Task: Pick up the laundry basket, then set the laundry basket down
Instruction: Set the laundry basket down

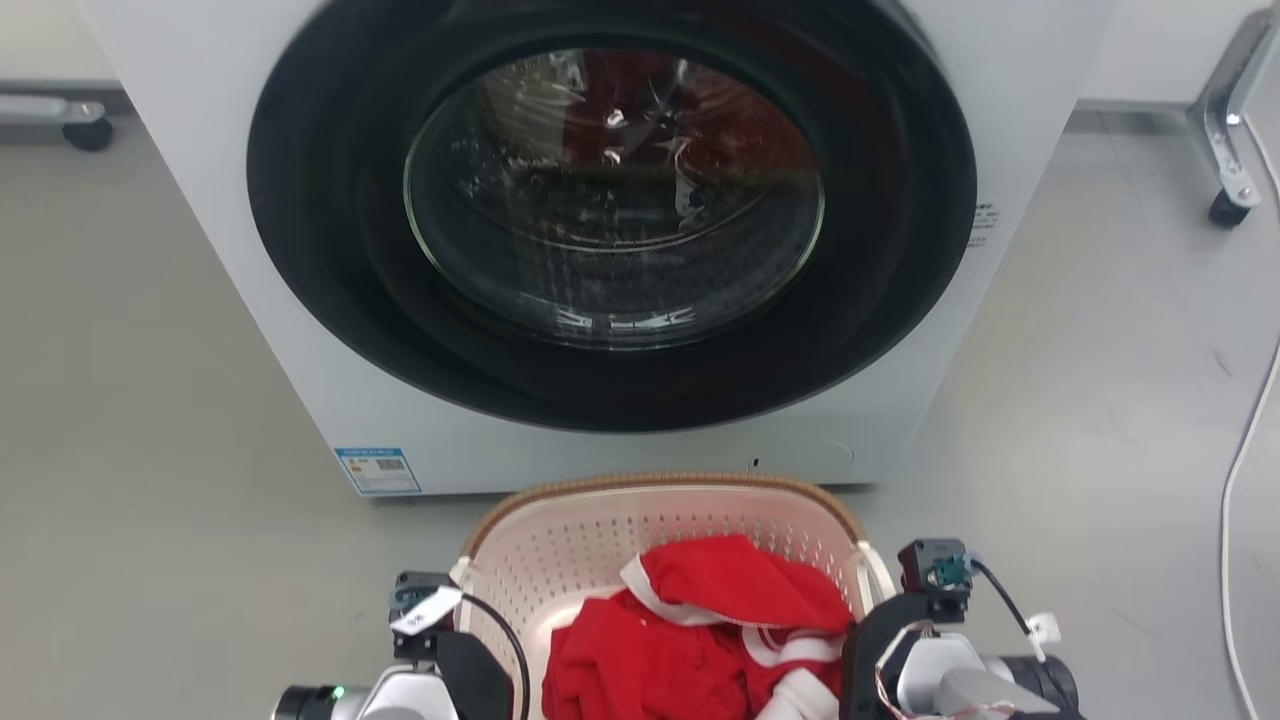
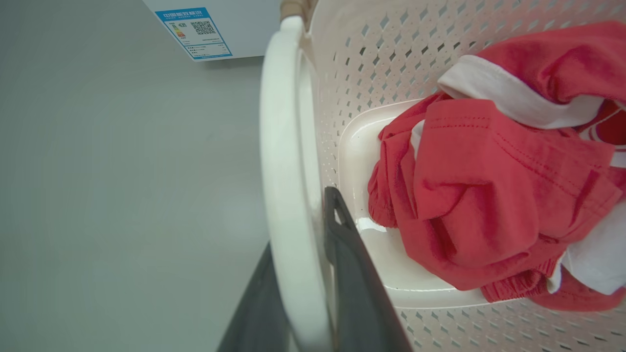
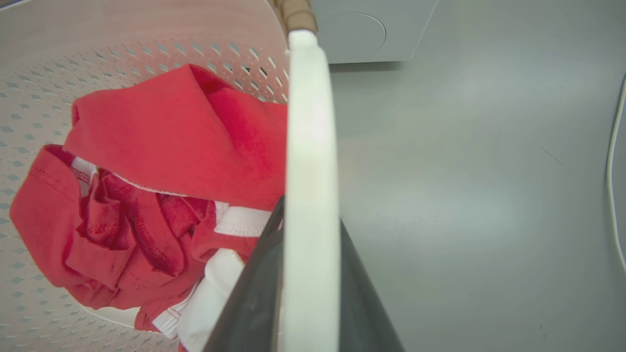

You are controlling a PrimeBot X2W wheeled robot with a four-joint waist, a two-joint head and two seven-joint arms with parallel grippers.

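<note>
1. A white front-loading washing machine with a round, dark-rimmed glass door stands on the grey floor; a red reflection shows on the glass.
2. Just before it is the cream-white perforated plastic laundry basket with a brown woven-look rim, holding crumpled red-and-white clothes. I cannot tell whether it rests on the floor.
3. The left gripper is closed narrowly on the basket's white left handle, one dark finger on each side.
4. The right gripper clamps the white right handle likewise.
5. A thin white cable trails on the floor to the right; a castered metal leg stands beyond.
6. A blue sticker on the machine's lower corner carries a QR code and Chinese heading; its small print is unreadable.
</note>
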